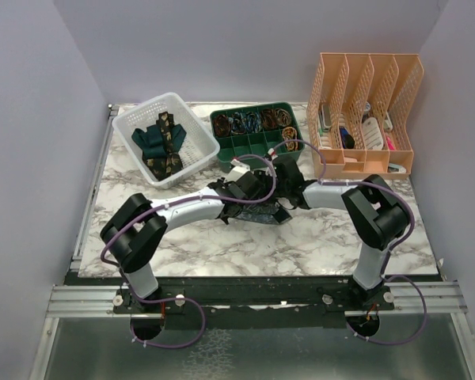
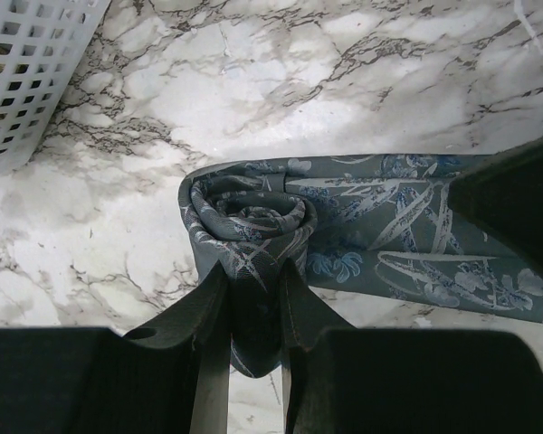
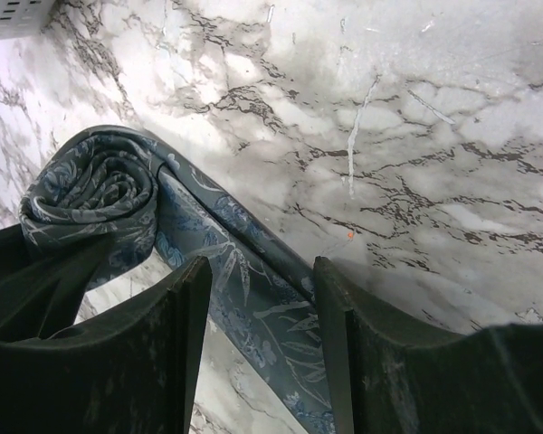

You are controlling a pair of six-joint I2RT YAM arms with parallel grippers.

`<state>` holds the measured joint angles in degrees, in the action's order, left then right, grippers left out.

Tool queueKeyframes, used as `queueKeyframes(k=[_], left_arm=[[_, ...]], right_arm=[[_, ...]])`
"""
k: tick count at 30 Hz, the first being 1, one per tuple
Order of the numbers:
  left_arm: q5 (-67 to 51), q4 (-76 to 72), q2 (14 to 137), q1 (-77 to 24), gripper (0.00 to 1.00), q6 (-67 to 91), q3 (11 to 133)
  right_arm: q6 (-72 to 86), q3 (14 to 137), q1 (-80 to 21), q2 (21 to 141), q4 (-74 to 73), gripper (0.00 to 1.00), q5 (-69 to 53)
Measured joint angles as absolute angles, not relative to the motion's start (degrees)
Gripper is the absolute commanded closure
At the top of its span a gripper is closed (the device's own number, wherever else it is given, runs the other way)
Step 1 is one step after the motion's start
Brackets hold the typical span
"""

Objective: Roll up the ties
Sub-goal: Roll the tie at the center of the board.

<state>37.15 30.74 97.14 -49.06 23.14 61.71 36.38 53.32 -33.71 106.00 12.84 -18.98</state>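
Right up close in the left wrist view, the left end effector has its two dark fingers squeezed in on the blue-grey tie. They pinch the cloth just below a tight spiral roll, so this one is clamped on the tie. The roll sits on edge on the marble worktop, its coils facing the camera, and the unrolled tail runs flat away from it to the right, pale leaf and flower pattern showing.

Over to the right wrist view: the right end effector stands with its fingers apart, one on each side of that flat tail. The strip passes diagonally through the gap. The roll lies off to the left, just beside the left finger, with the other arm's dark finger against it.

From above, both arms reach in to meet near the middle of the worktop, heads close together over the dark tie.

Behind them on the left, a white basket holds loosely folded ties: dark teal ties and black-brown and gold ties, packed together. Just beside it to the right sits a green tray with compartments, small items in its back row. At the far right stands a peach file rack, upright, slots partly filled.
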Motion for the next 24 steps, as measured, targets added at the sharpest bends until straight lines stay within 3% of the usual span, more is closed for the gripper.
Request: queueKeyframes(k=[1, 4, 8, 24], left_arm=[[37.1, 31.0, 97.4, -49.2, 0.90, 23.6, 62.1], [37.0, 31.0, 98.1, -49.3, 0.68, 24.7, 62.9], [36.0, 30.8, 98.4, -49.3, 0.52, 26.0, 63.1], [24.1, 27.0, 98.2, -49.3, 0.31, 25.3, 63.5]], right_arm=[[36.6, 53.2, -33.6, 105.9, 13.0, 0.44, -19.0], [37.0, 52.7, -33.3, 105.6, 13.1, 0.44, -19.0], [37.5, 52.6, -33.1, 105.6, 13.3, 0.43, -19.0], [37.2, 52.5, -31.8, 105.2, 12.9, 0.41, -19.0]])
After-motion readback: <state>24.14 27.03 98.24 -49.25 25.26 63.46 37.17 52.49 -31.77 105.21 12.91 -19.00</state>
